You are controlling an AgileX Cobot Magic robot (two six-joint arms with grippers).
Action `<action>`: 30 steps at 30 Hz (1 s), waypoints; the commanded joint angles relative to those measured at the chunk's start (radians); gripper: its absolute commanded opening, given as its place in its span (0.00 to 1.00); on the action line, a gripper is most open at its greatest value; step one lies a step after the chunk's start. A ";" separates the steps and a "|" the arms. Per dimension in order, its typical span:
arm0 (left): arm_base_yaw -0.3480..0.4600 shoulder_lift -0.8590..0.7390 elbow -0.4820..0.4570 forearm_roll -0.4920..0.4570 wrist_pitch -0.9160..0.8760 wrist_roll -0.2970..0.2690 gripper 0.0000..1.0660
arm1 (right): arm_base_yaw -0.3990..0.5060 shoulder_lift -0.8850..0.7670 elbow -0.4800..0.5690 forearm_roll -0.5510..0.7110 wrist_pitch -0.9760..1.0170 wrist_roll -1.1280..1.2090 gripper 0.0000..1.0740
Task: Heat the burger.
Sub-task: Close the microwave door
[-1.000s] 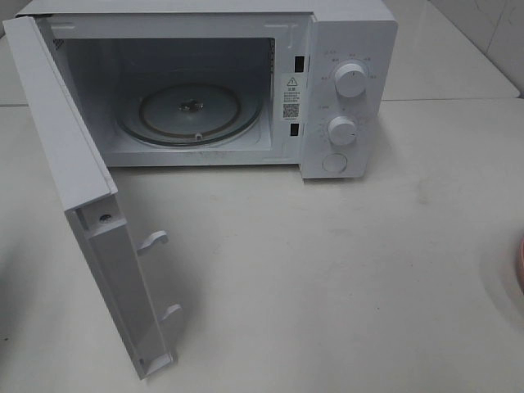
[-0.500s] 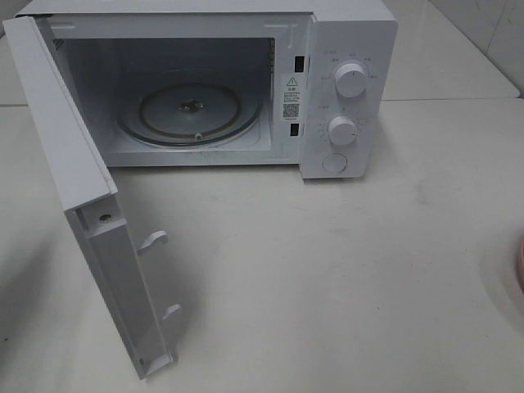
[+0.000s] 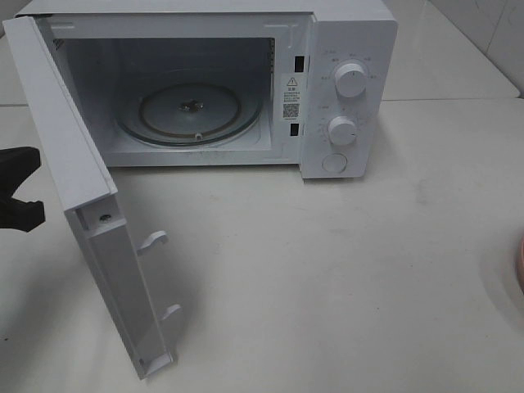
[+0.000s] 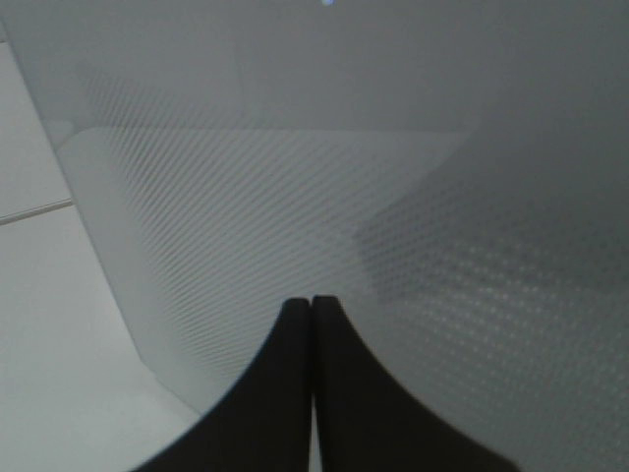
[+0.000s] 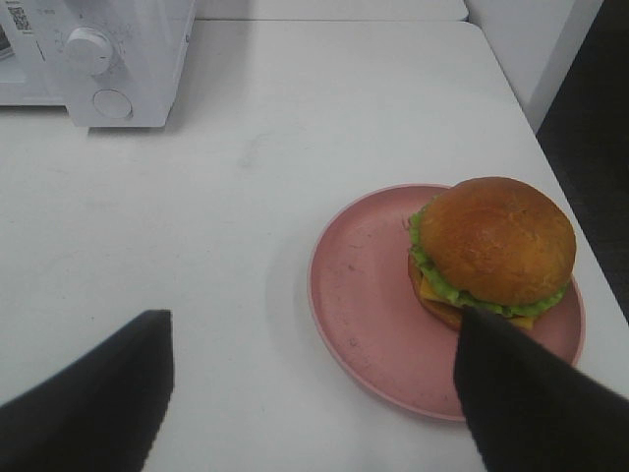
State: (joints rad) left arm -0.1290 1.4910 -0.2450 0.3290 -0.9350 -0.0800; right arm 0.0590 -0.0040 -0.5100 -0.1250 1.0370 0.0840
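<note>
The burger (image 5: 494, 244), with a golden-brown bun, green lettuce and cheese, sits on a round pink plate (image 5: 364, 295) in the right wrist view. My right gripper (image 5: 310, 329) hovers open on the near side of the plate, one finger (image 5: 511, 383) overlapping the plate's rim beside the burger. In the exterior view the burger is out of frame. My left gripper (image 4: 313, 301) is shut on nothing, its tips close to the outer face of the microwave door (image 4: 295, 177). The left arm (image 3: 18, 190) shows at the left edge, behind the door.
The white microwave (image 3: 348, 49) stands at the back with its door (image 3: 74, 172) swung wide open to the left. Its glass turntable (image 3: 192, 110) is bare. Two knobs (image 3: 350, 80) sit on its right panel. A sliver of the pink plate (image 3: 521, 274) shows at the right edge.
The left arm has come into the exterior view at the left edge, behind the open door. The door and the microwave have not moved.
</note>
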 commanded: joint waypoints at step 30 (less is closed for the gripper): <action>-0.507 0.264 -0.373 -0.627 -0.004 0.198 0.00 | -0.005 -0.026 0.005 0.003 -0.004 -0.001 0.71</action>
State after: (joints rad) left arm -0.6180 1.7500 -0.5940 -0.2470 -0.9480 0.0950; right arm 0.0590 -0.0040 -0.5100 -0.1250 1.0370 0.0840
